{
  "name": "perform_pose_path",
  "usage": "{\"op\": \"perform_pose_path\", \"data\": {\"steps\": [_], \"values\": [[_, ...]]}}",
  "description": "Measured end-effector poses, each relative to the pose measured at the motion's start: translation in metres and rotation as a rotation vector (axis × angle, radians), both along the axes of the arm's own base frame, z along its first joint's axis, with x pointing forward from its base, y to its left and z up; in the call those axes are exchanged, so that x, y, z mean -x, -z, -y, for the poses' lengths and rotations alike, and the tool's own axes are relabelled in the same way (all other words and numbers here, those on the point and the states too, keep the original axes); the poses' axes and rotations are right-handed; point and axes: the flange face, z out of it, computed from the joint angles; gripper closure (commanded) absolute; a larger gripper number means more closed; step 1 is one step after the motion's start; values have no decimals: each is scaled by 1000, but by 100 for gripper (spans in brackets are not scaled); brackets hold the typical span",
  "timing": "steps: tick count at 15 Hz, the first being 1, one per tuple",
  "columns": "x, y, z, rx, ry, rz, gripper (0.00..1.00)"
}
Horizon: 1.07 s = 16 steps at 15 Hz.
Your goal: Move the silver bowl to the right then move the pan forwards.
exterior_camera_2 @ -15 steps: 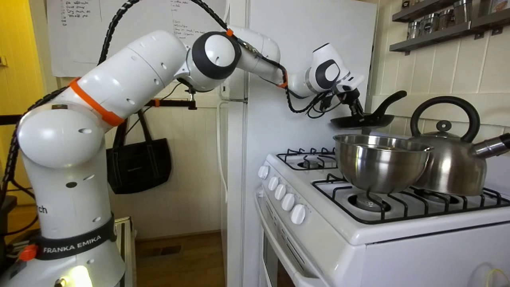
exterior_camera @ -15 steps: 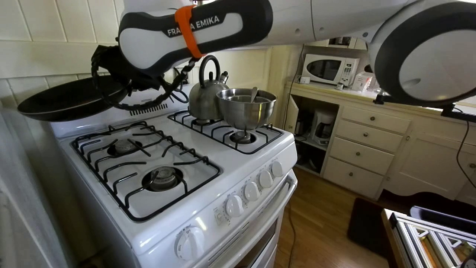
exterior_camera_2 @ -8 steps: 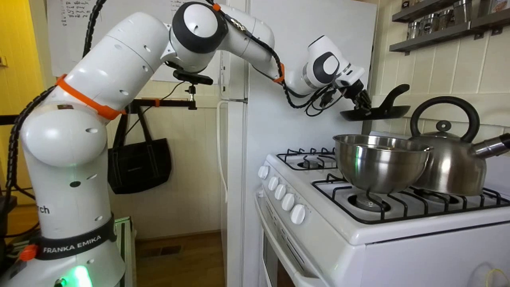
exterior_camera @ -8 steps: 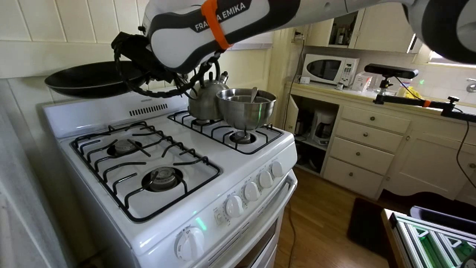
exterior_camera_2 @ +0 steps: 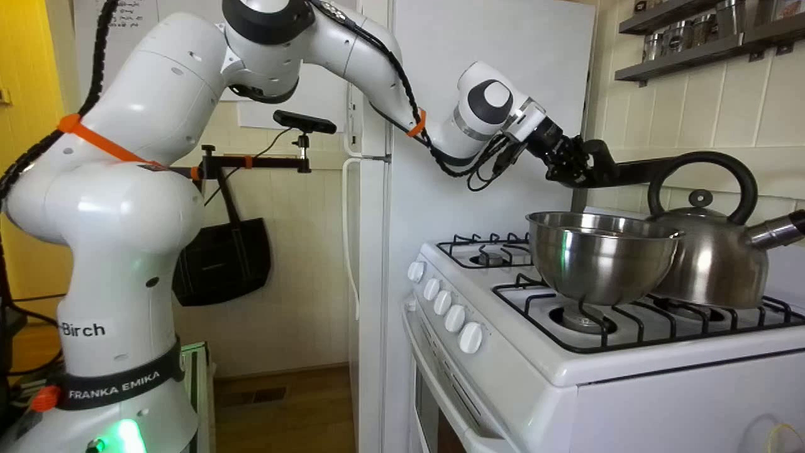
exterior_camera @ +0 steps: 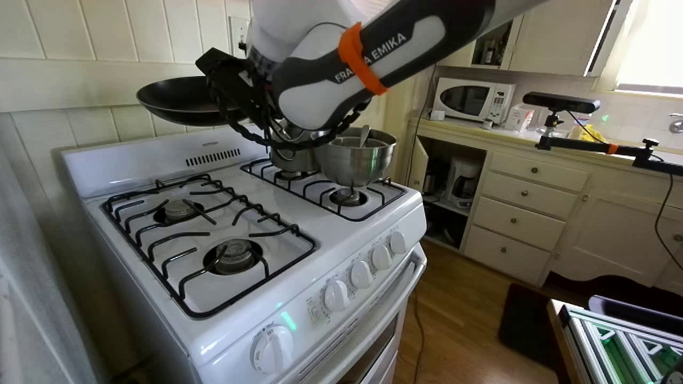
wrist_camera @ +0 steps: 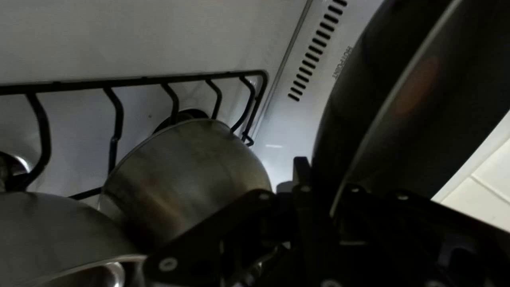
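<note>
The black frying pan is held up above the back of the stove in both exterior views [exterior_camera: 184, 101] [exterior_camera_2: 632, 173], and it also shows in the wrist view [wrist_camera: 402, 91]. My gripper [exterior_camera_2: 575, 170] is shut on the pan's near rim; in the wrist view the fingers [wrist_camera: 328, 185] sit on both sides of the rim, dark and partly hidden. The pan's handle [exterior_camera_2: 602, 160] curves up beside the gripper. The silver bowl [exterior_camera: 357, 165] [exterior_camera_2: 600, 264] stands upright on the front burner on the kettle's side, with a spoon in it. In the wrist view the bowl [wrist_camera: 51, 235] is at lower left.
The steel kettle [exterior_camera_2: 710, 258] stands on the burner behind the bowl, below and close to the pan; it also shows in the wrist view [wrist_camera: 191, 171]. The stove's back panel [exterior_camera: 160, 152] and wall are behind the pan. A bare grate [exterior_camera: 208, 234] covers the other two burners.
My gripper has carried the pan along the back of the stove toward the kettle, raising it a little. The pan now passes behind the kettle's handle in an exterior view. Bowl and kettle have not moved.
</note>
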Motion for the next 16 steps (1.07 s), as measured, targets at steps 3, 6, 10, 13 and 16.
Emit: {"op": "perform_pose_path", "data": {"steps": [3,6,10,13,16], "values": [[29,5,-15,27,76,30,98],[54,10,-48,66,47,41,93],[62,14,-59,68,33,29,98],[61,27,-66,65,28,5,98],[57,43,-86,64,23,0,98]]}}
